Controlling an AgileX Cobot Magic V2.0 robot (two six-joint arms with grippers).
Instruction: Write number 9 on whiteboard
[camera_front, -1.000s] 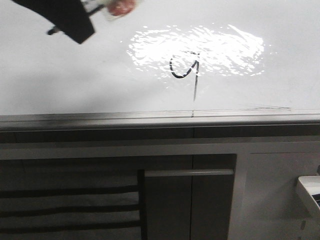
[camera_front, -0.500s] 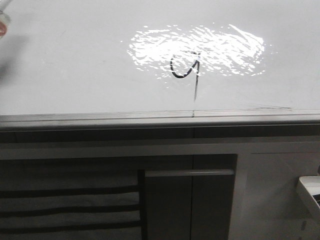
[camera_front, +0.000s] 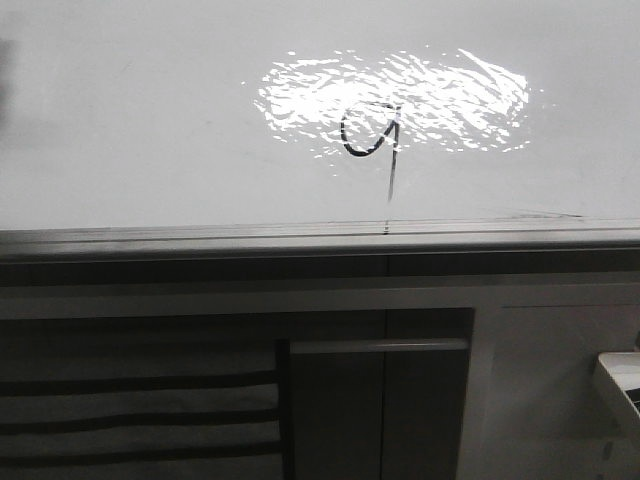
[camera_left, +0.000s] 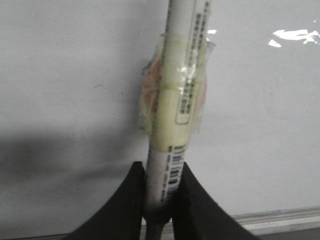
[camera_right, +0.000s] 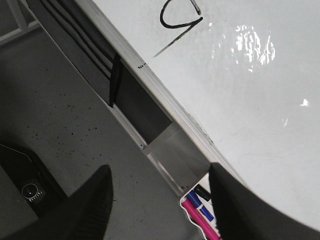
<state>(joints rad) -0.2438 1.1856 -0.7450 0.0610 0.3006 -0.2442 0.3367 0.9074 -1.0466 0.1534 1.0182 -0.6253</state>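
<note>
The number 9 (camera_front: 368, 133) is drawn in black on the whiteboard (camera_front: 150, 120), inside the bright glare patch, its thin tail running down toward the grey edge rail (camera_front: 300, 238). In the right wrist view the number 9 (camera_right: 177, 22) shows on the whiteboard (camera_right: 250, 100) as well. My left gripper (camera_left: 161, 172) is shut on a white marker pen (camera_left: 175, 100) wrapped in tape, held over bare whiteboard (camera_left: 65, 75). My right gripper (camera_right: 160, 175) hangs open off the board's edge, above the floor. Neither gripper appears in the front view.
A dark cabinet with slats (camera_front: 140, 410) stands below the board rail. A white tray (camera_right: 200, 212) holding pink, blue and black markers sits beside my right gripper's finger. A white box corner (camera_front: 620, 385) pokes in at the front view's right edge.
My left arm with the marker has drawn back to the left, leaving the front view entirely. The drawn 9 is unchanged.
</note>
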